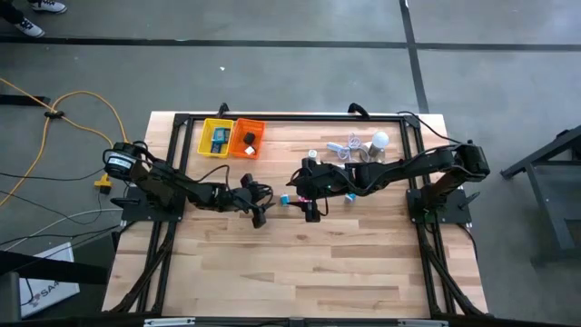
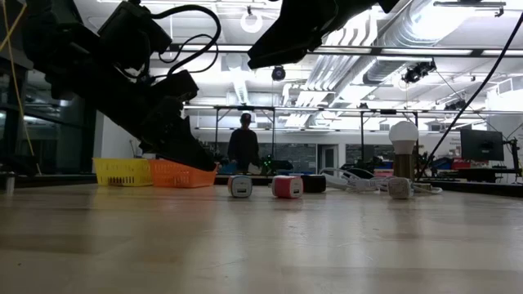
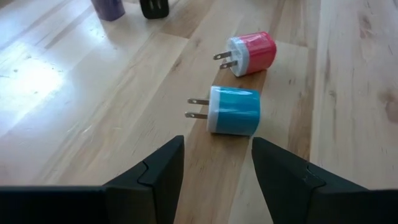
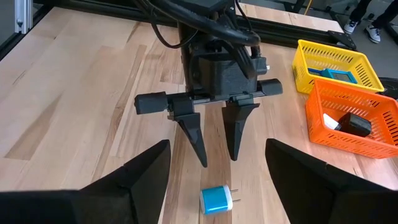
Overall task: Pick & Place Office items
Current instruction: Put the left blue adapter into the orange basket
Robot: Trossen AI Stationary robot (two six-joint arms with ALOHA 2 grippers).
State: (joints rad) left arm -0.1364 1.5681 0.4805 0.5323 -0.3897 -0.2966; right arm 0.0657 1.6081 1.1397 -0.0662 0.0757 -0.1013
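Note:
On the bare wood lies a blue plug adapter [image 3: 233, 110] on its side, prongs toward the table's far edge; it also shows in the high view as the blue adapter [image 1: 284, 198]. A red adapter [image 3: 252, 53] lies just beyond it. My left gripper [image 3: 217, 148] is open and low over the table, its fingers a short way from the blue adapter and pointing at it. My right gripper [image 1: 311, 202] hangs open above the table, facing the left one across the blue adapter [image 4: 216, 200], and touches nothing.
A yellow basket [image 1: 216, 136] and an orange basket [image 1: 247, 138], each with small items inside, stand at the far left. A white bulb [image 1: 379, 140] and a white cable [image 1: 349, 145] lie at the far right. A light-blue piece [image 1: 348, 197] lies under the right arm.

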